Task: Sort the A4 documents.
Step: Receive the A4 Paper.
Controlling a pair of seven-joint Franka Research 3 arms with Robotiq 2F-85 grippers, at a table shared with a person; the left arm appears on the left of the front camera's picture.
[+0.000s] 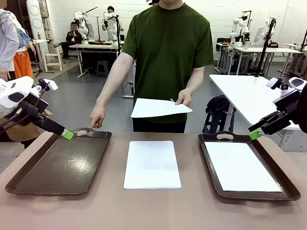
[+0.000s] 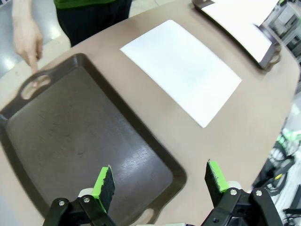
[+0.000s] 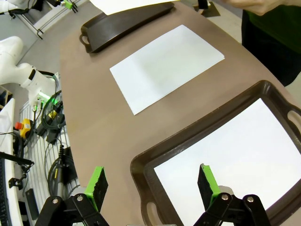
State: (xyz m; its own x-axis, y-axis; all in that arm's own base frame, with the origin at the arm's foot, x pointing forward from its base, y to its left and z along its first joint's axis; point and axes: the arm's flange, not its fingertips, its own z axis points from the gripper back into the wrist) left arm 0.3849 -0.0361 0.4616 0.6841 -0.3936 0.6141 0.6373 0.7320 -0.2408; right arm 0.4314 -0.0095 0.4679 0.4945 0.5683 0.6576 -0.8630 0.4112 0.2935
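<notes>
Bright even overhead light, soft sheen on the left tray (image 1: pixel 57 165), faint shadows, wrist views bowed at edges, sharp focus

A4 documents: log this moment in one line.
A4 documents: one on table, one in right tray, one in person's hand | left tray: bare

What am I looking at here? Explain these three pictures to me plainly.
Two robot arms share a table with a person. The front picture looks across the table; the other two come from cameras on each arm's wrist. The left claw hangs open over an empty left tray. The right claw hangs open over the right tray, which holds a sheet. A middle sheet lies on the table. The person holds another sheet in one hand and points at the left tray with the other hand.
</notes>
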